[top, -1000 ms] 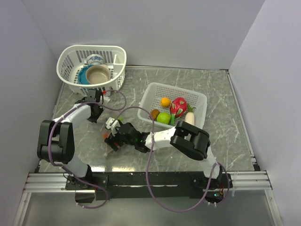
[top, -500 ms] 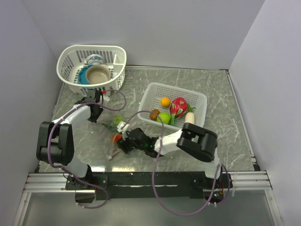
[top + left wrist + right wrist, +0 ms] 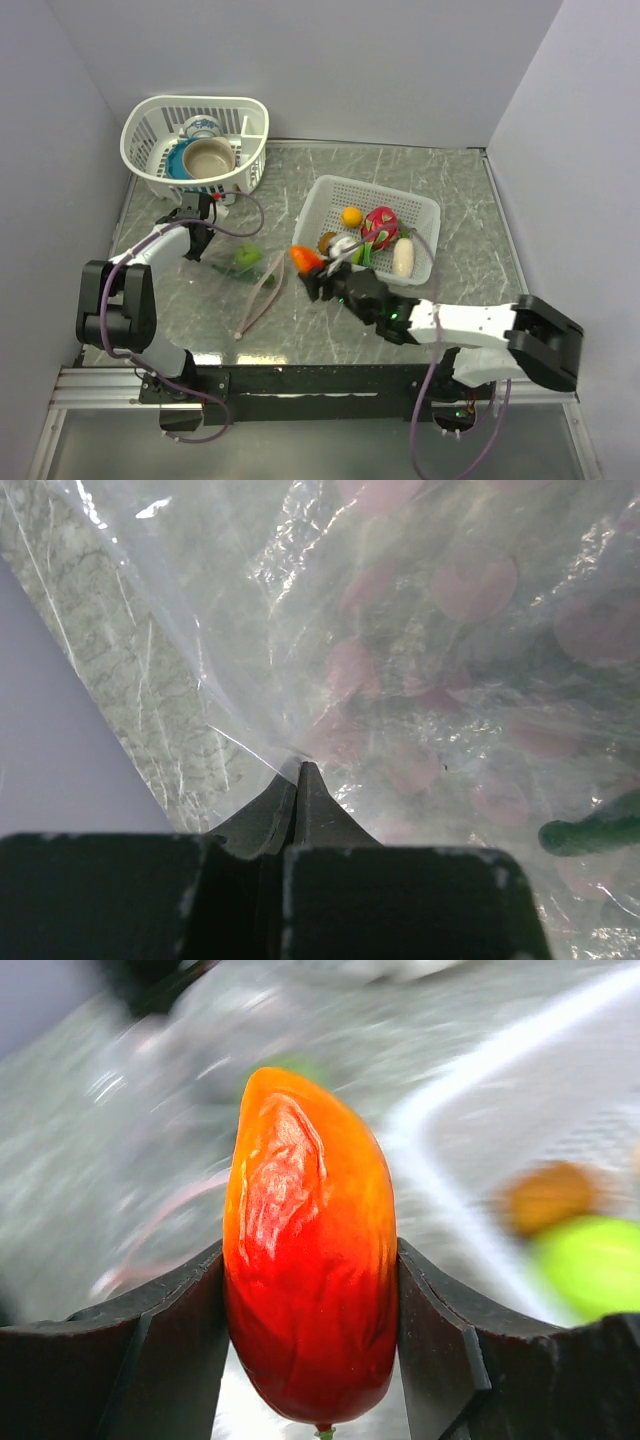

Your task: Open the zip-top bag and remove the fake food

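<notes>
The clear zip-top bag (image 3: 245, 280) lies flat on the table, its pink zipper strip (image 3: 258, 300) at the near end. A green piece (image 3: 245, 257) still shows inside it. My left gripper (image 3: 197, 240) is shut on the bag's far corner; in the left wrist view its tips (image 3: 299, 772) pinch the plastic (image 3: 430, 630), and a green cucumber end (image 3: 590, 835) shows through. My right gripper (image 3: 312, 275) is shut on a red-orange fruit (image 3: 303, 258), held above the table between bag and basket. In the right wrist view the fruit (image 3: 310, 1250) fills the jaws (image 3: 310, 1280).
A white mesh basket (image 3: 420, 215) at centre right holds an orange (image 3: 351, 215), the dragon fruit (image 3: 379, 225), a white oblong (image 3: 403, 257) and more fruit. A second basket (image 3: 150, 120) with bowls and a cup stands back left. Walls enclose three sides.
My right gripper has drawn the red-orange fruit out of the bag, lifting it right toward the basket. The bag has gone flat. The left gripper has kept its hold.
</notes>
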You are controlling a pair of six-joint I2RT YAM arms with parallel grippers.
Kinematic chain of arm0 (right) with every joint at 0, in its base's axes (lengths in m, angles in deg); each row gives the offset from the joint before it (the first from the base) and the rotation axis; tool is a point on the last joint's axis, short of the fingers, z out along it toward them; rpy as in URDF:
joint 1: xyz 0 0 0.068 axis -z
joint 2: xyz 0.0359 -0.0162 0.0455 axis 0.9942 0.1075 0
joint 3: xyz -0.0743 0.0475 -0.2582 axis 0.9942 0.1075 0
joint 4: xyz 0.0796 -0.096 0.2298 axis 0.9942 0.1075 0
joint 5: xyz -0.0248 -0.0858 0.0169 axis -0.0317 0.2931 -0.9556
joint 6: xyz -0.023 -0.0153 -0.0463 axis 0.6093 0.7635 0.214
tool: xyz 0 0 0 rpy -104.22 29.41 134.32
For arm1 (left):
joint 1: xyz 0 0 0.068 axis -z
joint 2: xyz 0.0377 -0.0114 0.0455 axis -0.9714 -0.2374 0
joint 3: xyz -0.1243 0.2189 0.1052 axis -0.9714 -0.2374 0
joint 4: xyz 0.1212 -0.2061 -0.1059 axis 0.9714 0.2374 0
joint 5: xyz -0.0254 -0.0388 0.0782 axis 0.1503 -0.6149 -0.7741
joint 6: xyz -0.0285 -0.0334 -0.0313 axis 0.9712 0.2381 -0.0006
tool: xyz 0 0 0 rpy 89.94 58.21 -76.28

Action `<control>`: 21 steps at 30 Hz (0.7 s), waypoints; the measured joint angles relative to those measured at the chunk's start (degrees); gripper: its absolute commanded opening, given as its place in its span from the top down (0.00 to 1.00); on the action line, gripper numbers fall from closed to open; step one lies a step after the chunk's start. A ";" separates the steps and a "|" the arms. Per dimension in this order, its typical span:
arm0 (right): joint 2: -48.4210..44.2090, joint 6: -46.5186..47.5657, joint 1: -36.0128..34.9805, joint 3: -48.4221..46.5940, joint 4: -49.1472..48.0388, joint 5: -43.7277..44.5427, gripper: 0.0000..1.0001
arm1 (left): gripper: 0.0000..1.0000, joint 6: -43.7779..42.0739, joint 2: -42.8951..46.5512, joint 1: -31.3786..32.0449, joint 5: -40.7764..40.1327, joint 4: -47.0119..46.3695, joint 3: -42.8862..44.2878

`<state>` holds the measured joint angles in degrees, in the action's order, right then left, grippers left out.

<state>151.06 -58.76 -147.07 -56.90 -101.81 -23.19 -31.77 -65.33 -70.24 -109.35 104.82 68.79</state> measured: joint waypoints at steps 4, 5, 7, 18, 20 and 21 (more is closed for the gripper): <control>-4.96 -1.95 9.79 -0.11 2.75 7.32 0.49 | 0.99 0.04 0.11 0.00 0.13 0.52 0.02; -4.68 -2.25 12.90 -1.44 4.07 9.09 0.38 | 0.99 0.04 0.13 0.00 0.28 0.76 0.07; -2.36 -2.38 17.11 -4.33 6.21 10.71 0.20 | 0.99 0.04 0.17 0.00 0.57 1.27 0.26; 5.73 -2.56 21.27 -14.58 15.13 9.86 0.00 | 0.99 0.04 1.88 0.00 1.81 2.05 0.76; 3.43 -4.66 20.57 -13.73 14.71 7.28 0.00 | 0.99 0.04 1.88 0.00 2.03 2.08 0.76; 2.03 -5.68 20.48 -13.62 14.58 3.91 0.00 | 0.99 0.04 1.88 0.00 2.12 2.08 0.76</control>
<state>153.10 -64.45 -126.59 -70.52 -87.23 -19.27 -31.73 -63.45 -70.24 -107.23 106.89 69.56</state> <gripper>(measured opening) 0.999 0.020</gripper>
